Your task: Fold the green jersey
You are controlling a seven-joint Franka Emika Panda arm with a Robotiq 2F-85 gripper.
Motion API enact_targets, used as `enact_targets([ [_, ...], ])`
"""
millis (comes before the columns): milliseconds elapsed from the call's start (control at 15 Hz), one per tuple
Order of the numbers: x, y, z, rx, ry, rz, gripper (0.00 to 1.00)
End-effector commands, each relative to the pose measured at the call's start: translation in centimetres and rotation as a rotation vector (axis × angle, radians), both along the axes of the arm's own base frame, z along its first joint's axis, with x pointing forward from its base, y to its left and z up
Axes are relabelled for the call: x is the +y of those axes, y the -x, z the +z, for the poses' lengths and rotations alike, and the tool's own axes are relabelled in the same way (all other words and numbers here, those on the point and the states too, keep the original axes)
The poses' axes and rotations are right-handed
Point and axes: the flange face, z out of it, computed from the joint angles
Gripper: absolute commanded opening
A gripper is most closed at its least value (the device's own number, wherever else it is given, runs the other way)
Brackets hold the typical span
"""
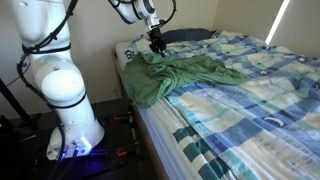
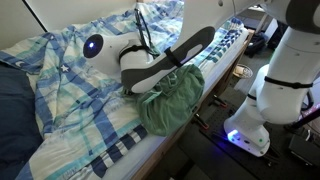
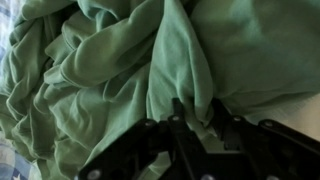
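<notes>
The green jersey lies rumpled on the head end of the bed, and one part hangs over the bed's edge. My gripper is right above its far part near the pillow. In the wrist view the jersey fills the picture and my gripper is closing on a raised fold of the green fabric between its black fingers. In an exterior view my arm hides the gripper.
The blue-white-green checked bedspread covers the bed. A dark blue pillow lies at the head by the wall and also shows in an exterior view. The robot base stands beside the bed.
</notes>
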Motion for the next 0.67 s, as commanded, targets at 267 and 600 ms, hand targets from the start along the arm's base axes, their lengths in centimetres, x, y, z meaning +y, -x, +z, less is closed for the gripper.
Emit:
enact_targets([
  [267,-1.7,-1.0,2.8,-0.056,-0.011,-0.057,0.03],
  [600,-3.0,-1.3,3.0,-0.058,-0.023,-0.100,0.36],
])
